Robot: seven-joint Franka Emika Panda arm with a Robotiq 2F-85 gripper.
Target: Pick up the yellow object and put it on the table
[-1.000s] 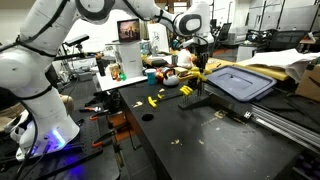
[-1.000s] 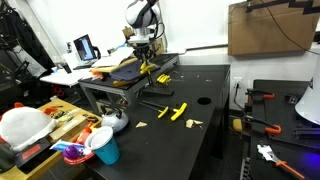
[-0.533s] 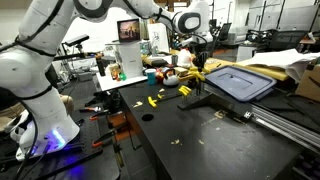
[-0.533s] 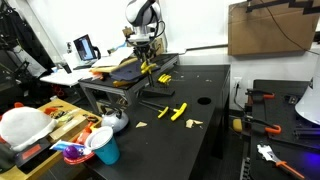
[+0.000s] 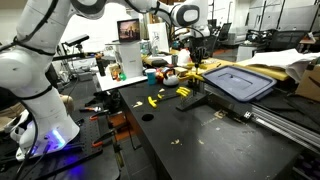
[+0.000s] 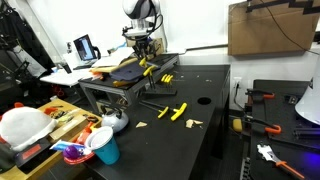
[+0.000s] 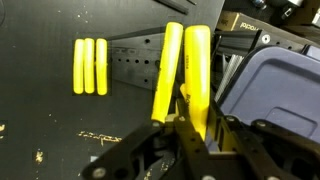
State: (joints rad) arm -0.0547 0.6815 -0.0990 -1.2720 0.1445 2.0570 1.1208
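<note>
In the wrist view my gripper (image 7: 192, 122) is shut on the yellow object (image 7: 197, 68), whose yellow bar handle stands up out of the jaws. A second yellow bar (image 7: 165, 75) lies close on its left; I cannot tell whether the two are joined. In both exterior views the gripper (image 5: 197, 62) (image 6: 145, 58) hangs over the raised platform at the far end of the black table (image 5: 200, 140) (image 6: 205, 135), and the yellow object (image 5: 196, 69) (image 6: 147, 67) sits below the fingers. The shaft is hard to make out.
Loose yellow pieces lie on the black top (image 5: 155, 100) (image 6: 180, 110) (image 7: 90, 67). A grey-blue tub lid (image 5: 240, 80) (image 7: 265, 85) rests on a black, metal-framed surface beside the gripper. The table has a round hole (image 5: 147, 116) (image 6: 203, 100). A cluttered white desk (image 5: 125, 78) stands behind.
The arm has risen a little and shifted slightly sideways, carrying the yellow object with it. The jaws stay shut.
</note>
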